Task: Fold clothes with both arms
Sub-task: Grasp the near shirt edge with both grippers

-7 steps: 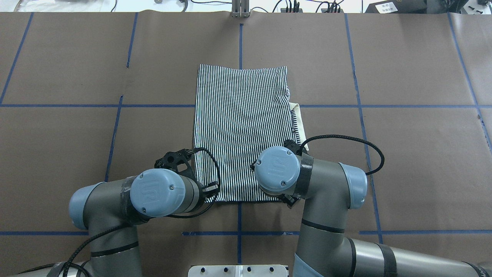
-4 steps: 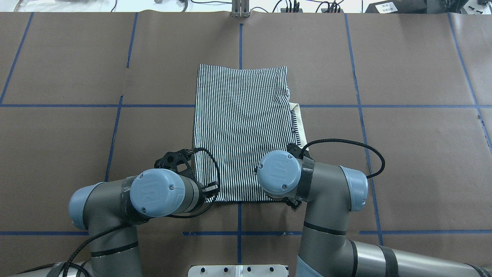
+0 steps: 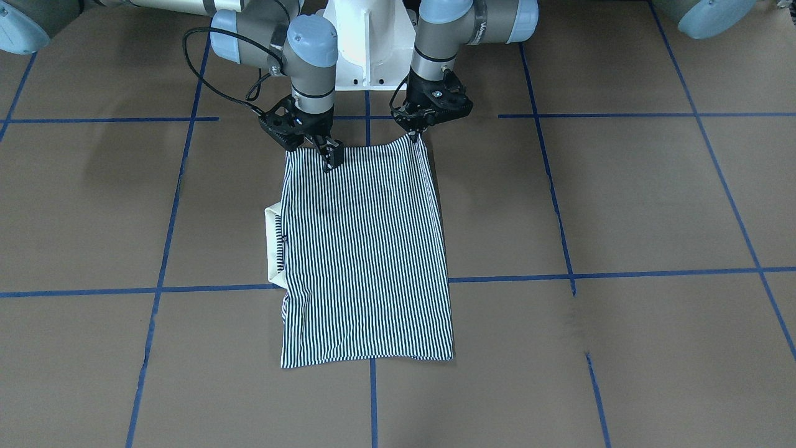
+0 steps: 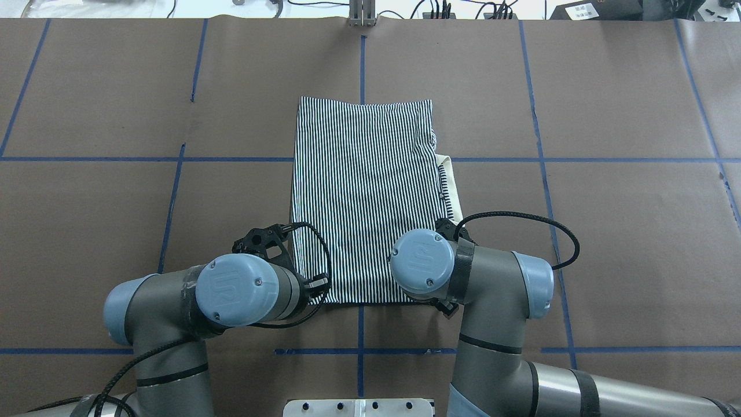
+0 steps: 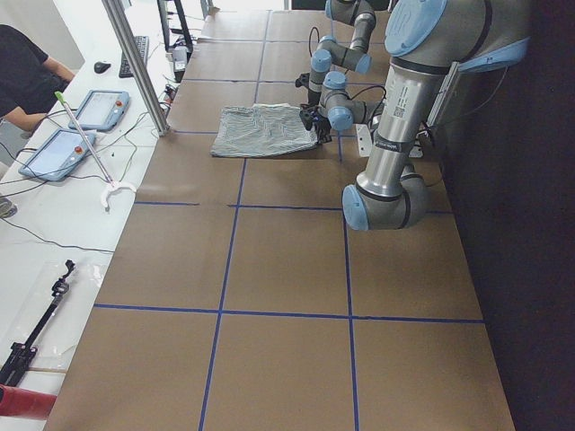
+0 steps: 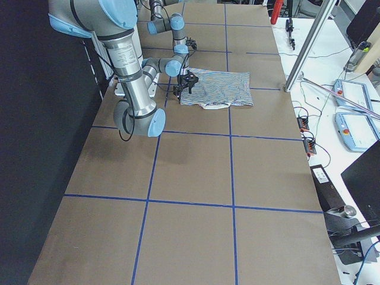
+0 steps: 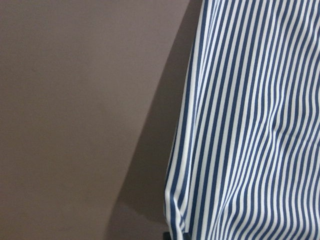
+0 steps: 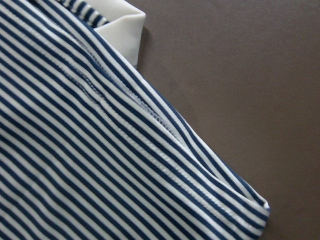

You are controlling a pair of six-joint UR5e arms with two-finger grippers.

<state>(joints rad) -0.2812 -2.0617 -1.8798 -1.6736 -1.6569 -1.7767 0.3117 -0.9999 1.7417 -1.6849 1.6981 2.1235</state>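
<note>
The striped polo shirt lies folded into a long rectangle in the middle of the table, and it also shows in the overhead view. Its cream collar sticks out at the side nearer my right arm. My left gripper is shut on the shirt's near corner and holds it slightly raised. My right gripper stands on the near hem, a little inboard of the other near corner, with its fingers apart. The right wrist view shows that hem corner lying flat, and the collar.
The white pedestal base stands just behind both grippers. Blue tape lines cross the brown table cover. Beyond the table's far edge are a metal post, two tablets and a seated person.
My right wrist has moved a little toward the robot's base and outward along the near hem. The left arm and the shirt have not moved.
</note>
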